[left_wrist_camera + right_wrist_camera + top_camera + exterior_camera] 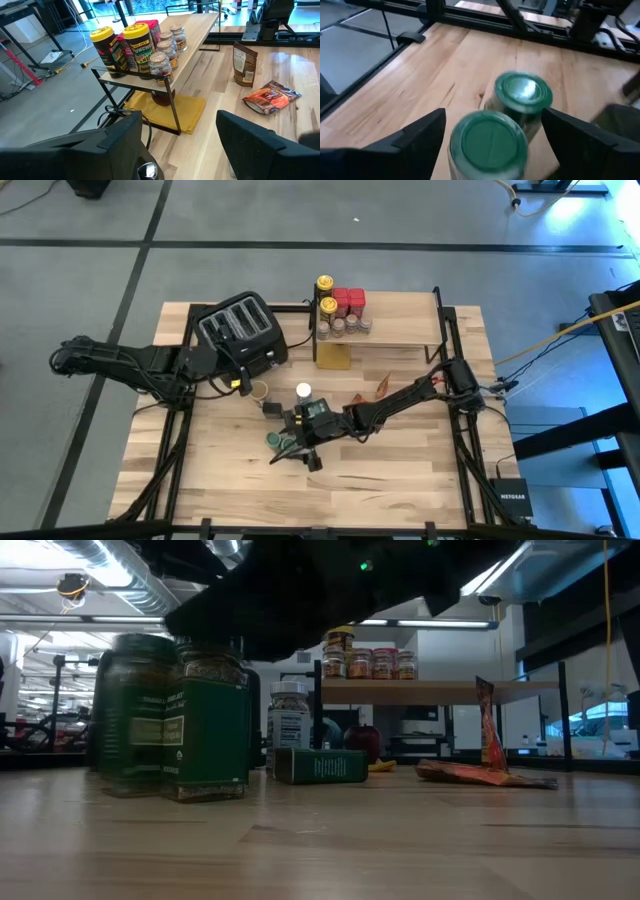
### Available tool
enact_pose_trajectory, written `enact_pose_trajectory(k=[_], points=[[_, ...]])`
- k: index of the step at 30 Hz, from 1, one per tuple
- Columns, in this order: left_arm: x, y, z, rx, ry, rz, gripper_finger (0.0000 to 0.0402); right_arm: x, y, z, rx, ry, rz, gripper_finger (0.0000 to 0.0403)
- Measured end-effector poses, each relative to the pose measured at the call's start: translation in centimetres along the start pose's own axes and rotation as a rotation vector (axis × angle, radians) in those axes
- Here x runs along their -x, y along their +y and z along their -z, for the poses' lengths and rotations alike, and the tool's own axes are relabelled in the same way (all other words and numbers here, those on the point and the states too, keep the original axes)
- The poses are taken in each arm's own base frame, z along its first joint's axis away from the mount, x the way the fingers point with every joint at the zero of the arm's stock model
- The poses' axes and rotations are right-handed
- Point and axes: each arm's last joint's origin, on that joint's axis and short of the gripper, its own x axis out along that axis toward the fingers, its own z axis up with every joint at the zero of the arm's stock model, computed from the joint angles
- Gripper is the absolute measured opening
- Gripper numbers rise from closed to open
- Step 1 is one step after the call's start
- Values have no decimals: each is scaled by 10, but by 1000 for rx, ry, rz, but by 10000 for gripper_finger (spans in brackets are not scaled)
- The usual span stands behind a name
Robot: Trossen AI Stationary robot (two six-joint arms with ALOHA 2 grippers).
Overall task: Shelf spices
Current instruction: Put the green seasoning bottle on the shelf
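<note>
Two green-lidded spice jars (490, 142) (522, 92) stand upright on the table near its middle (280, 442), and they show large in the low view (210, 720). My right gripper (492, 135) (292, 448) hovers open above them, one finger on either side of the nearer jar, apart from it. My left gripper (180, 150) is open beside the toaster (240, 330) and faces the shelf (200, 30) (400, 320). The shelf bears two yellow-lidded tins (135, 47), red-lidded ones (350, 300) and small jars (160, 65).
A white-lidded jar (303, 391) (290, 725) and a tan-lidded one (260, 390) stand on the table. A green tin (320, 765) lies on its side. Foil packets (272, 95) (480, 775) lie right of centre; one brown pouch (245, 65) stands upright. A yellow flat item (170, 107) lies under the shelf.
</note>
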Motion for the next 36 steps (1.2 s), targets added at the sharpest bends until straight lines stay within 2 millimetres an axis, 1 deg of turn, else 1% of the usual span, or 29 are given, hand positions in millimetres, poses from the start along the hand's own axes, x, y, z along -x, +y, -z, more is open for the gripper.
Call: enact_pose_trajectory(k=[3, 7, 10, 14, 21, 25, 28, 31, 33, 36], points=[[0, 0, 0, 1, 0, 0, 249, -7, 0, 3, 9, 11, -13, 338], [0, 0, 0, 2, 0, -1, 249, -8, -3, 2, 7, 9, -1, 338], [0, 0, 0, 1, 1, -1, 249, -7, -4, 3, 8, 18, 10, 329], [0, 0, 0, 1, 1, -1, 249, -7, -4, 4, 7, 32, 11, 291], [0, 0, 0, 5, 0, -1, 249, -7, -4, 6, 7, 66, 37, 203], [0, 0, 0, 5, 0, -1, 249, -6, -4, 5, 8, 67, 41, 202], [0, 0, 0, 5, 0, -1, 249, -1, -4, 1, 14, 83, 40, 202], [0, 0, 0, 5, 1, -1, 249, 8, -5, -5, 16, 132, 38, 202], [0, 0, 0, 6, 0, -1, 249, 18, -5, -12, 17, 165, 38, 202], [0, 0, 0, 8, 1, -1, 249, 38, -7, -28, 22, 205, 72, 202]])
